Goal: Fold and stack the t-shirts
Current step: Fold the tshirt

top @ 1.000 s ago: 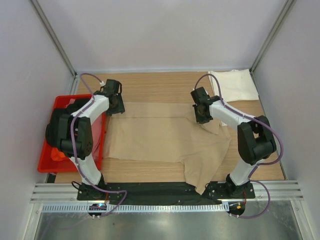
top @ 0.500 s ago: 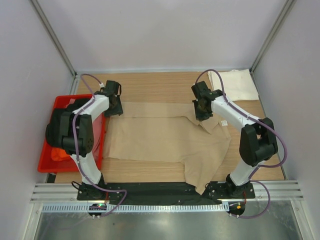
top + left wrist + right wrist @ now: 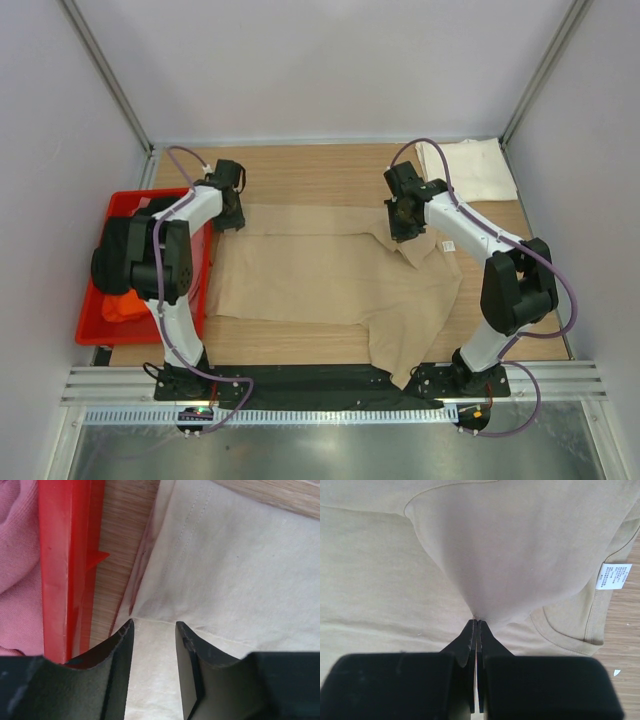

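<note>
Tan t-shirt (image 3: 520,545) clamped in right fingers (image 3: 466,647); only left wrist view shows left fingers (image 3: 117,655) apart.

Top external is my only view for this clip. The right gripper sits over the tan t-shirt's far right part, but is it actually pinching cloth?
Observer: Yes. In the right wrist view, the right gripper is shut on a pinch of the tan t-shirt, and the cloth rises in a peak to its tips.
Operator: And the other arm?
Observer: In the left wrist view, the left gripper has its jaws apart. They straddle a folded corner of the same shirt and are not yet closed on it.
Operator: That arm hides part of what's beside it.
Observer: Pink cloth lies inside the red bin, against its wall.
</note>
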Action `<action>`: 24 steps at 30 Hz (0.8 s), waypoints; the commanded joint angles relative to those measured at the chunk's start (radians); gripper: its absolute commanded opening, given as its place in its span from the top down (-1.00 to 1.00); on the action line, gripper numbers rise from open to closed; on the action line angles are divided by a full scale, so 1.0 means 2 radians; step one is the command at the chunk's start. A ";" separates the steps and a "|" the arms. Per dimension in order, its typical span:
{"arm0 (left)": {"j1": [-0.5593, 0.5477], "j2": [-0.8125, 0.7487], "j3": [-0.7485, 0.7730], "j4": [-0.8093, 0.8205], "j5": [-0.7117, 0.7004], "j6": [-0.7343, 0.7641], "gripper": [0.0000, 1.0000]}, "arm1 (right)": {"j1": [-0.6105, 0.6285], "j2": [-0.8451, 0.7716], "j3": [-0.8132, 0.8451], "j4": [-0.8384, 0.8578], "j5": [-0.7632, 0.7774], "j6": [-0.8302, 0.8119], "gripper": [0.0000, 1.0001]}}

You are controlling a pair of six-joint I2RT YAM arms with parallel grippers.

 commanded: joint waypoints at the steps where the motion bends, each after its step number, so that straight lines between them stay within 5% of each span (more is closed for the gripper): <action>1: 0.004 0.004 0.016 0.010 -0.019 0.008 0.22 | 0.002 -0.021 0.000 0.004 -0.006 0.002 0.98; 10: 0.000 -0.001 0.016 0.012 -0.050 0.025 0.41 | 0.002 -0.022 -0.004 0.009 -0.009 0.000 0.98; 24: -0.007 0.033 0.032 0.006 -0.046 0.033 0.25 | 0.002 -0.034 -0.021 0.013 -0.025 0.003 0.97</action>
